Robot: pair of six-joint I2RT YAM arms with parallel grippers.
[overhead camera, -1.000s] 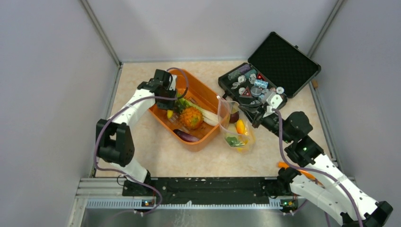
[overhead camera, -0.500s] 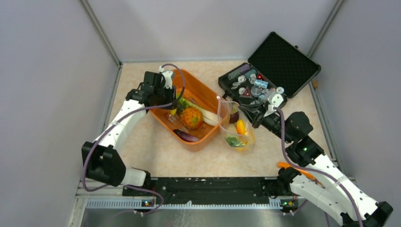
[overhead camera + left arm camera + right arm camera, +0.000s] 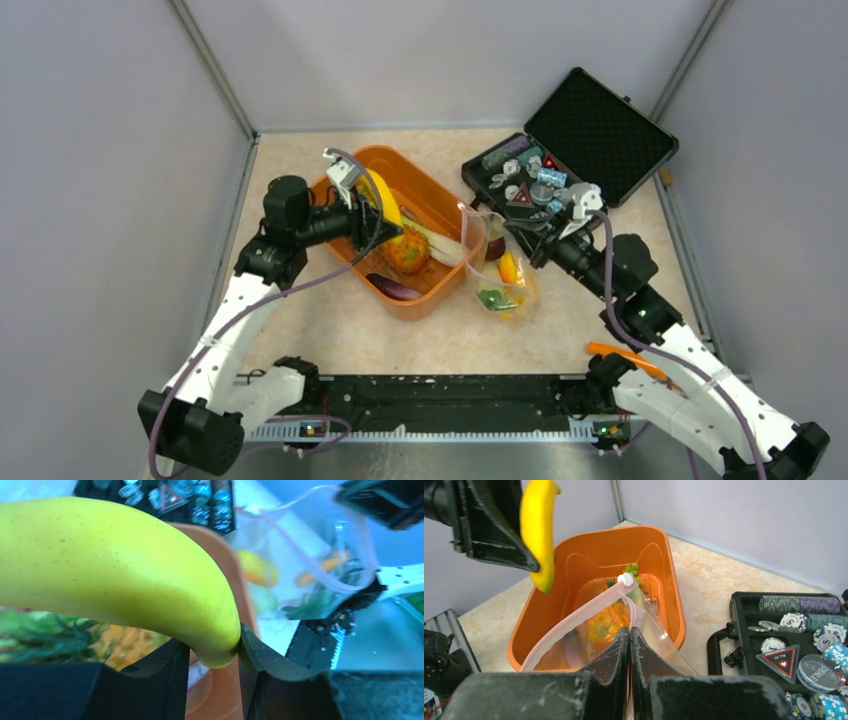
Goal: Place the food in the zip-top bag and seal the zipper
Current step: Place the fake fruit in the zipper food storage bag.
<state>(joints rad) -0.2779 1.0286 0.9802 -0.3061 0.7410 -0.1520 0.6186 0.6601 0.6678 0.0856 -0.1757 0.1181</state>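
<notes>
Where the left gripper sits: raised over the orange plastic tub, jaws narrowed onto one end of the yellow toy banana; banana is clear of the tub floor.
Right gripper: fully closed, pinching the mouth edge of the clear crinkly plastic zip-top bag and holding it up.
Zipper: thin pinkish strip, unsealed, looping wide; white slider at its far end.
Bag spot: upright on the beige counter, just beside the tub's right end, between tub and black hard case.
Bag contents: yellow-orange piece, green piece; rest too blurred to tell.
Tub contents: round, bumpy orange fruit with green patch, purple eggplant, green-white leafy stalk.
Case: lid open, poker chips inside.
</notes>
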